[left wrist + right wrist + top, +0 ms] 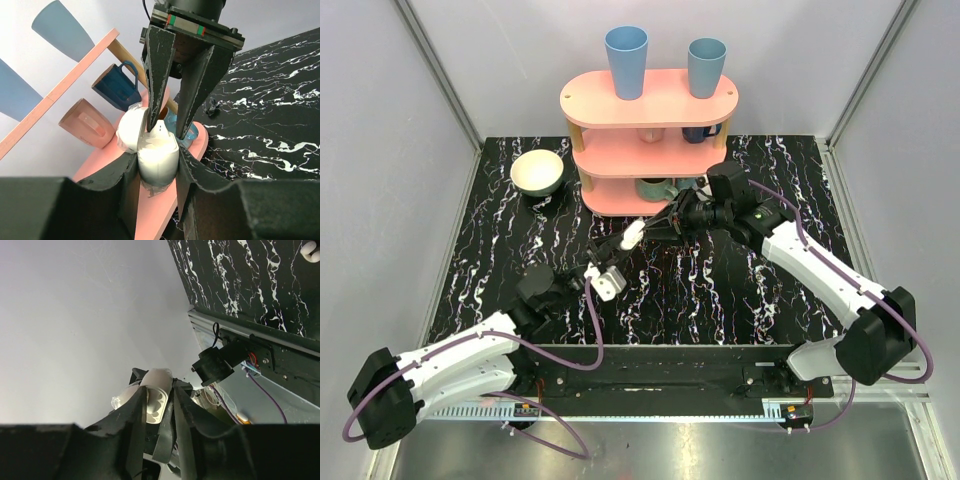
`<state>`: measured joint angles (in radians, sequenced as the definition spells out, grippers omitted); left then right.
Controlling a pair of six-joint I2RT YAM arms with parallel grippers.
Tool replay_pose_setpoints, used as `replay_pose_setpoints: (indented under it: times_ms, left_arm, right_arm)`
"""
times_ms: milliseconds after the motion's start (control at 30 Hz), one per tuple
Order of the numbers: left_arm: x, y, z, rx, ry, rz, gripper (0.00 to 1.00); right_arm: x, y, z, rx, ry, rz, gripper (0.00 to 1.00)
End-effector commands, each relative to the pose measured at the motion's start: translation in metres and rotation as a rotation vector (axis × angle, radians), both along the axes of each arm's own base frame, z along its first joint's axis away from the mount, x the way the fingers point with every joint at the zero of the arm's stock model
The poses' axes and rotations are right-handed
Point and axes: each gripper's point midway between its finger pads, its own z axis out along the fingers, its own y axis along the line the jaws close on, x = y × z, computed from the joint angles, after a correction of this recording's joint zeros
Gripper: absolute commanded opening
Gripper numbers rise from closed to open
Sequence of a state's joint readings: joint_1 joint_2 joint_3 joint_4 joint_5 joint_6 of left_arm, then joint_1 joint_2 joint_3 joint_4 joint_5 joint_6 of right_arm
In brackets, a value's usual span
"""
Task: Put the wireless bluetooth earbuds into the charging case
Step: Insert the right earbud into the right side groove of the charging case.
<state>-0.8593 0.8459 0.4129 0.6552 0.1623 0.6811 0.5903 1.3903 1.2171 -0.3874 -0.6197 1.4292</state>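
The white charging case hangs above the table in front of the pink shelf, and my left gripper is shut on it. In the left wrist view the case body is clamped between the left gripper's pads, with its lid swung open to the left. My right gripper comes down from above, its jaws slightly apart at the case's open top. A small white earbud pokes up out of the case between them. The right wrist view shows the case's open face beyond my right gripper.
A pink three-tier shelf stands at the back, with two blue cups on top and mugs on the lower tiers. A cream bowl sits to its left. A small white item lies on the black marble table.
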Motion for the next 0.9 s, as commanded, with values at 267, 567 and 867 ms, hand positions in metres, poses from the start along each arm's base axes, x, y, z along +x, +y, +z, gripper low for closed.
replay_pose_setpoints:
  times_ms: [267,567,867]
  left_arm:
    - [-0.009,0.009,0.051,-0.219,-0.051,-0.008,0.00]
    - [-0.004,0.014,0.046,-0.233,-0.027,0.030,0.00]
    - [-0.004,0.030,0.063,-0.334,-0.004,0.070,0.00]
  right_arm:
    - [0.002,-0.008,0.031,-0.014,-0.199,-0.031,0.46]
    - [0.004,-0.016,0.046,-0.018,-0.294,-0.060,0.49]
    - [0.014,-0.033,0.044,-0.093,-0.425,-0.133,0.50]
